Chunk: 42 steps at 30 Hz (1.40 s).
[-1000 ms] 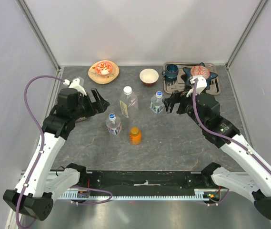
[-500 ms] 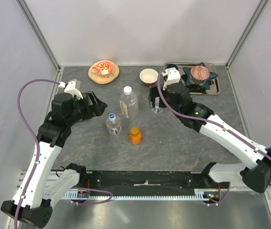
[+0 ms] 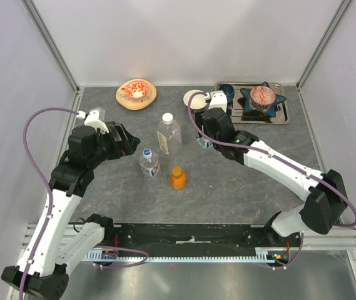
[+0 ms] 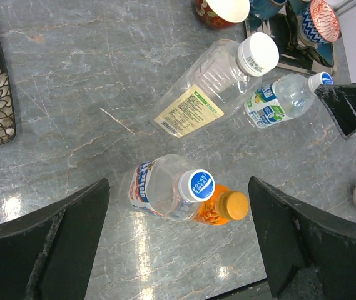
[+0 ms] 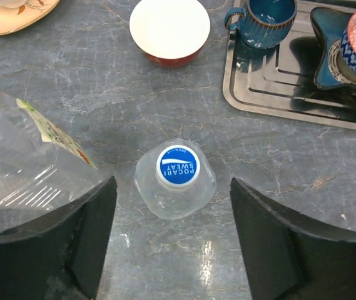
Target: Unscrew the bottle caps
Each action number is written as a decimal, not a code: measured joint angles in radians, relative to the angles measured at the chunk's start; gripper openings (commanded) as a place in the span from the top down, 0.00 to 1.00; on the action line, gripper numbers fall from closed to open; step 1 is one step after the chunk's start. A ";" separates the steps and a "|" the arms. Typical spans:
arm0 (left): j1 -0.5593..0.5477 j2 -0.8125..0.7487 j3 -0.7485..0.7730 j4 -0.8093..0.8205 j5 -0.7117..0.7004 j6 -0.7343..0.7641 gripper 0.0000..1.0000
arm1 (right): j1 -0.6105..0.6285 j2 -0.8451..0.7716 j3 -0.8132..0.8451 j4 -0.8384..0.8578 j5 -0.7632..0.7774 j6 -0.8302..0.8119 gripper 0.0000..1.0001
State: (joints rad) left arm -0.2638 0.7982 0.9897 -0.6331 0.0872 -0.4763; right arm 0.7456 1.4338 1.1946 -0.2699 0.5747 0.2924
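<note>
Four capped bottles stand mid-table. The taller clear bottle (image 3: 169,133) has a white cap. A short clear blue-labelled bottle (image 3: 148,161) stands beside the orange bottle (image 3: 178,177). The second short blue-labelled bottle (image 3: 204,144) is partly hidden under my right gripper (image 3: 206,134). In the right wrist view that gripper (image 5: 172,184) is open, pointing straight down with its fingers on either side of the bottle's blue cap (image 5: 177,165), above it and not touching. My left gripper (image 3: 129,137) is open and empty, left of the bottles. In its wrist view it (image 4: 179,187) looks down on the short bottle (image 4: 159,187) and the orange bottle (image 4: 228,206).
A white bowl (image 3: 194,99) sits just behind my right gripper. A metal tray (image 3: 278,115) at the back right holds a blue cup (image 3: 226,91) and a star-shaped dish (image 3: 263,97). A flowered plate (image 3: 136,92) lies at the back left.
My right arm has swung left and slightly back, so its open gripper now hangs over the right short bottle. My left gripper has shifted slightly left and to the front.
</note>
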 measured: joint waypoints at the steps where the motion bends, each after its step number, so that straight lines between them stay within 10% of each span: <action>1: 0.000 -0.001 0.000 0.000 0.000 0.000 0.03 | -0.003 0.012 0.003 0.006 0.001 0.002 0.28; 17: 0.000 -0.008 -0.015 0.007 0.000 0.000 0.04 | -0.068 0.093 0.005 0.030 -0.047 0.046 0.38; 30: 0.000 -0.009 -0.015 0.007 -0.007 0.000 0.06 | -0.070 0.091 0.001 0.042 -0.081 0.061 0.91; 42: -0.031 0.128 0.140 0.068 0.159 0.013 0.00 | -0.076 -0.402 -0.011 -0.127 -0.300 0.092 1.00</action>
State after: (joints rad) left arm -0.2951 0.9264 1.1301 -0.5648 0.2459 -0.4629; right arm 0.6701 1.0317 1.1835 -0.3969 0.2749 0.3847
